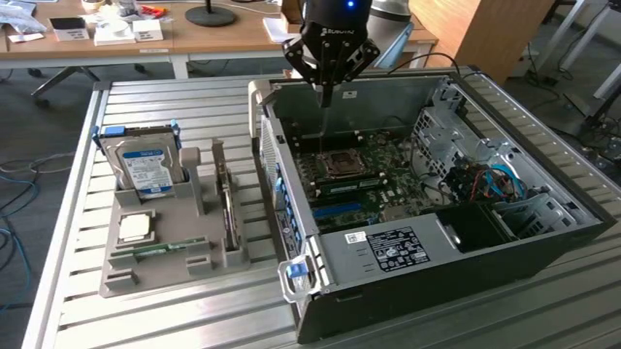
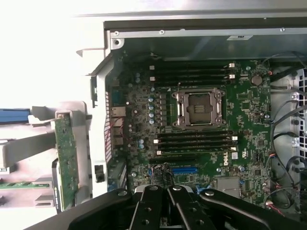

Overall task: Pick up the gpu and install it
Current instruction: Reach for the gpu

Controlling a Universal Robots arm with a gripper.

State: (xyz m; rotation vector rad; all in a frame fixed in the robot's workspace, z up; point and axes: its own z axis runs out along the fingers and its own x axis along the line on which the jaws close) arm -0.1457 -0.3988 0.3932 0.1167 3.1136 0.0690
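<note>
The tool (image 1: 327, 97) hangs above the open computer case (image 1: 543, 240), its black linked fingers clenched to 1 thin point with nothing between them. In the wrist view the tool (image 2: 165, 191) sits over the green motherboard (image 2: 249, 110), whose square metal CPU socket (image 2: 199, 108) is flanked by long black memory slots.

The gpu (image 1: 225, 200) is outside the case, standing on its long edge in a slot of a grey moulded plastic tray (image 1: 145, 276) on the table (image 1: 185, 109). It is a thin flat card. The wrist view shows its green, component-dotted board (image 2: 66, 160) held upright between pale grey posts. It lies to the exterior view's left of the case, just beside the case's outer wall and well apart from the tool, which touches nothing.

In the same tray a silver hard drive (image 1: 145, 171) with a blue-white label leans upright in a blue-edged bracket, a square metal-topped processor chip (image 1: 134, 227) lies flat, and a narrow green memory stick (image 1: 155, 249) lies in a groove.

The table is ribbed aluminium, made of long parallel slats. The case is dark sheet metal with perforated drive cages and loose blue and red cables (image 1: 495, 182) inside.
</note>
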